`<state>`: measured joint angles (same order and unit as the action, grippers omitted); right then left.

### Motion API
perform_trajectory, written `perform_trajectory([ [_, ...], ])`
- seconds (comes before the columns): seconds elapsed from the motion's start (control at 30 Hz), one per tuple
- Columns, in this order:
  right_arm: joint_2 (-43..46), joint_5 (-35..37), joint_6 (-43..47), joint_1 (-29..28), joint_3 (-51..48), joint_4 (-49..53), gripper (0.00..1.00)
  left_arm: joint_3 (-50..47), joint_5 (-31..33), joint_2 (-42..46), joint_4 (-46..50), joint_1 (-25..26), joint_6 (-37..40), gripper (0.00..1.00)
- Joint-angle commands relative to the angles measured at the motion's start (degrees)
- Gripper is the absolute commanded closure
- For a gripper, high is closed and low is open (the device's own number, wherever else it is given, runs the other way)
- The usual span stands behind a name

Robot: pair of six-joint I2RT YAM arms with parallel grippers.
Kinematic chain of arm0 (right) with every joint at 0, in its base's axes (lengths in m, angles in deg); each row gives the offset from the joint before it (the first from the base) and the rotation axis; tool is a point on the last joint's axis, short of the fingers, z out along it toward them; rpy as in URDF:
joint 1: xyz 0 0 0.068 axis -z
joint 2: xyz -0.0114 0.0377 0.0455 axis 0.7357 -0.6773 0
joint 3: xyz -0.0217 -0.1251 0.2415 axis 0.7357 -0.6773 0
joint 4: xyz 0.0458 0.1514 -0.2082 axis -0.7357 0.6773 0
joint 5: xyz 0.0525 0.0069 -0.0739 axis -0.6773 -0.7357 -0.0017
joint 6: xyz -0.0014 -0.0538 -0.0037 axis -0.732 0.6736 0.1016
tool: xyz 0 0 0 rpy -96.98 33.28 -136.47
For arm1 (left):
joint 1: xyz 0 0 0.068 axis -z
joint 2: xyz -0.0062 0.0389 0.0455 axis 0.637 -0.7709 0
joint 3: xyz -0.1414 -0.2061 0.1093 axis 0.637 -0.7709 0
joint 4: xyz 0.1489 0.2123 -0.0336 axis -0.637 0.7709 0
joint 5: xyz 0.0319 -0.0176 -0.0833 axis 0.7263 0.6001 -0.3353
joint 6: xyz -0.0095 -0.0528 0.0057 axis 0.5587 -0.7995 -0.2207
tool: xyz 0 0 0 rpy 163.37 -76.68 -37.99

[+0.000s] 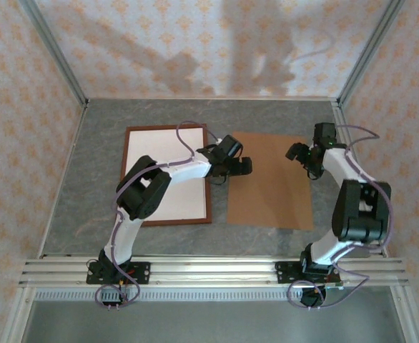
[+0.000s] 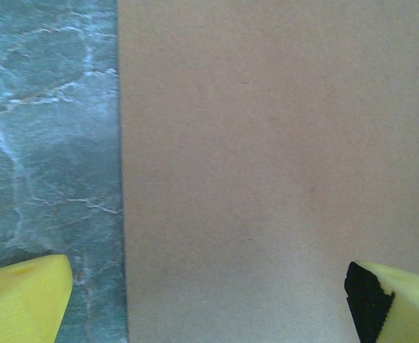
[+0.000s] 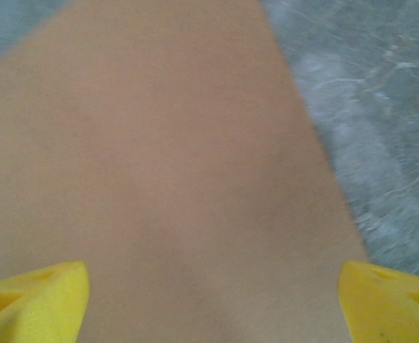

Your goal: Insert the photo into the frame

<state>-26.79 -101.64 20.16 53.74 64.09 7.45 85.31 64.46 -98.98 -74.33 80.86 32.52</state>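
The frame (image 1: 126,163), thin reddish-brown moulding, lies flat on the left of the table around a plain white rectangle (image 1: 168,179). I cannot tell whether that white sheet is the photo; no printed picture shows. My left gripper (image 1: 237,166) hovers open just right of the frame, over the left edge of a plain brown board (image 1: 270,193). In the left wrist view its gripper (image 2: 208,300) has yellow fingertips (image 2: 23,300) straddling the board's edge (image 2: 121,214), with nothing between them. My right gripper (image 1: 300,153) is open above the board's far right part; the right wrist view shows that gripper (image 3: 213,293) empty over the board (image 3: 166,157).
The grey marbled tabletop (image 1: 88,186) surrounds both flat pieces. Patterned walls and metal posts (image 1: 59,64) close in the back and sides. An aluminium rail (image 1: 217,268) carrying both arm bases runs along the near edge.
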Motion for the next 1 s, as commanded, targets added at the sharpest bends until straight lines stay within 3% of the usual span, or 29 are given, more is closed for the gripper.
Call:
perform_trajectory([
  [0.0,-3.7,6.2,3.5,0.0,2.8,4.1,0.09,1.9,-2.6,-2.6,2.1,2.0,-1.5,0.03],
  [0.33,-10.1,4.5,4.7,0.1,2.2,4.8,0.09,2.0,-2.1,-3.1,2.3,2.1,-0.9,0.03],
  [0.63,-4.5,-17.8,2.2,-0.4,-5.5,0.9,0.21,0.8,-4.4,-2.9,0.7,0.9,-2.4,0.03],
  [0.97,4.6,-33.0,-2.8,-0.5,-12.9,-8.6,0.26,-1.5,-7.4,-1.1,-1.0,-1.6,-3.4,0.03],
])
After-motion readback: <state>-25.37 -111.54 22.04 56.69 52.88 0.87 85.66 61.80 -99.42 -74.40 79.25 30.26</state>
